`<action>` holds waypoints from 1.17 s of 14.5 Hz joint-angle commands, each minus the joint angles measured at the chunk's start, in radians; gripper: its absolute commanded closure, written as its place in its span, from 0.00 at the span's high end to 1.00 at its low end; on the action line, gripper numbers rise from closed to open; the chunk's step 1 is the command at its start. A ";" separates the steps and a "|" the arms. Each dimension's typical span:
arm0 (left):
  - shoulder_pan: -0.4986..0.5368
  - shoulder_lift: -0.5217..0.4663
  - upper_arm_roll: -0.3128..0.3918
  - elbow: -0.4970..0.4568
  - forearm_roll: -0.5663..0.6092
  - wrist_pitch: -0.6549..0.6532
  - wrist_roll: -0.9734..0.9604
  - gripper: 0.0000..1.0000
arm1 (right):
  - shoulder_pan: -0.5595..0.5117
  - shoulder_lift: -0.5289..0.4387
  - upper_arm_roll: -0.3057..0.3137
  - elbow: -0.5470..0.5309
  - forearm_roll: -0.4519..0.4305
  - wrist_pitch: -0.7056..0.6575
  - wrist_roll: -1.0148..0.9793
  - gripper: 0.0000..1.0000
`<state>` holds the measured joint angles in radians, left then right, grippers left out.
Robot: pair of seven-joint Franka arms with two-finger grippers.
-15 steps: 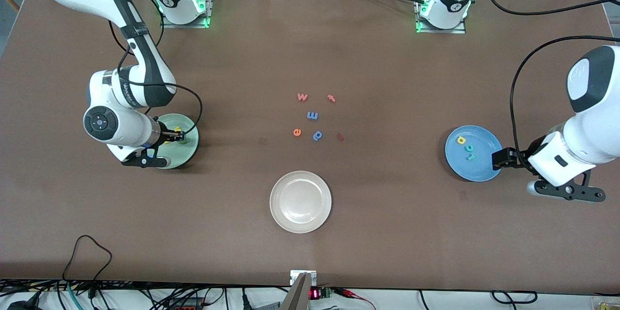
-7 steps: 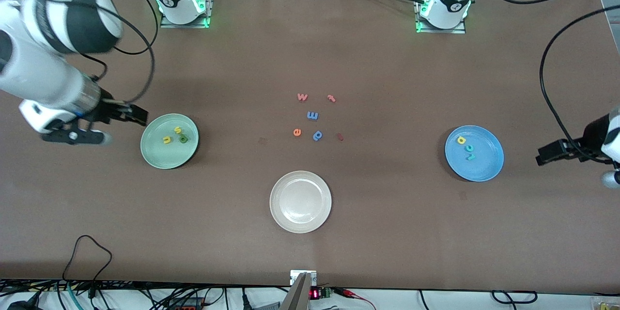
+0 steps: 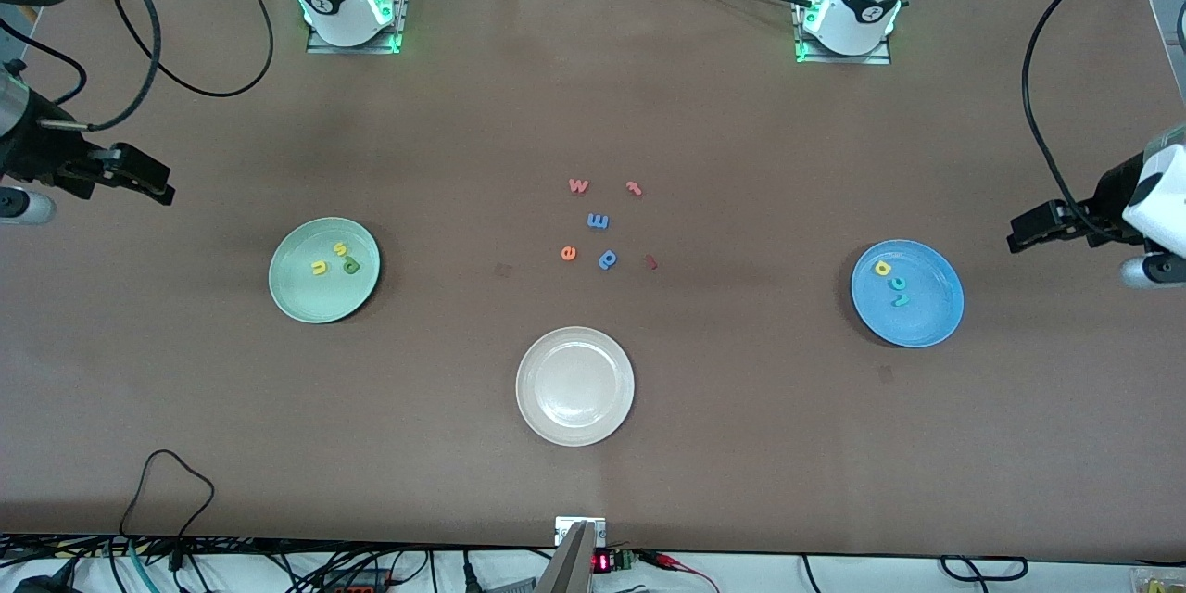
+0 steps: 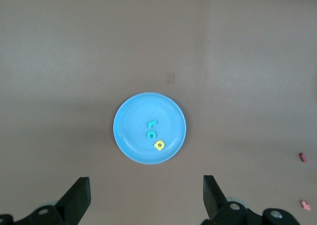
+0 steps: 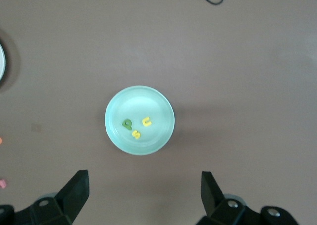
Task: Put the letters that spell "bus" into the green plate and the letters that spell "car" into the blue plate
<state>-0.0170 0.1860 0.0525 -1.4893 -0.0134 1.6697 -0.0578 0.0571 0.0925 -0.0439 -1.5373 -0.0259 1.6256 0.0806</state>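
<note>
Round pale mint-green plate with a raised rim [image 3: 289,298] lying on the brown worktop [image 3: 593,445] toward the right arm's end, holding three tiny foam letters: yellow u [image 3: 319,268], yellow s [image 3: 341,249] and green b with stem and bowl [image 3: 351,266], close together but apart, reading "bus" between them. Round bright blue plate with a raised rim [image 3: 931,324] toward the left arm's end, holding yellow a [image 3: 882,268], teal c [image 3: 898,283] and teal r [image 3: 900,300] in a short row, reading "car". Both sets also clear in the wrist views: u [image 5: 146,121], s [image 5: 135,134], b [image 5: 127,124] in the green plate [image 5: 158,138]; r [image 4: 151,122], c [image 4: 149,134], a [image 4: 159,145] in the blue plate [image 4: 126,138]. Right end effector [image 3: 148,178] up in the air over the worktop's edge at the right arm's end, fingers [image 5: 74,193] spread wide and holding nothing. Left end effector [image 3: 1033,230] likewise aloft near the blue plate, fingers [image 4: 77,197] spread and empty. Near the worktop's middle, loose foam letters: orange-pink w [image 3: 578,185], red t [image 3: 634,188], blue m [image 3: 598,221], orange e [image 3: 568,253], blue p-shaped letter [image 3: 608,258], and a small dark red piece [image 3: 650,262], possibly another letter, too small to read. Round cream-white plate [image 3: 542,417] empty, nearer the front camera than the loose letters. No brand marks legible.
</note>
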 commanded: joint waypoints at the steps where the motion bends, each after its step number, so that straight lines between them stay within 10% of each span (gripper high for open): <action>1: -0.014 -0.124 0.006 -0.156 -0.017 0.012 0.010 1.00 | -0.048 -0.004 0.010 0.003 0.020 -0.052 -0.010 1.00; 17: -0.004 -0.175 -0.006 -0.206 -0.007 -0.033 0.027 1.00 | -0.046 0.013 0.015 0.006 0.020 -0.088 -0.002 1.00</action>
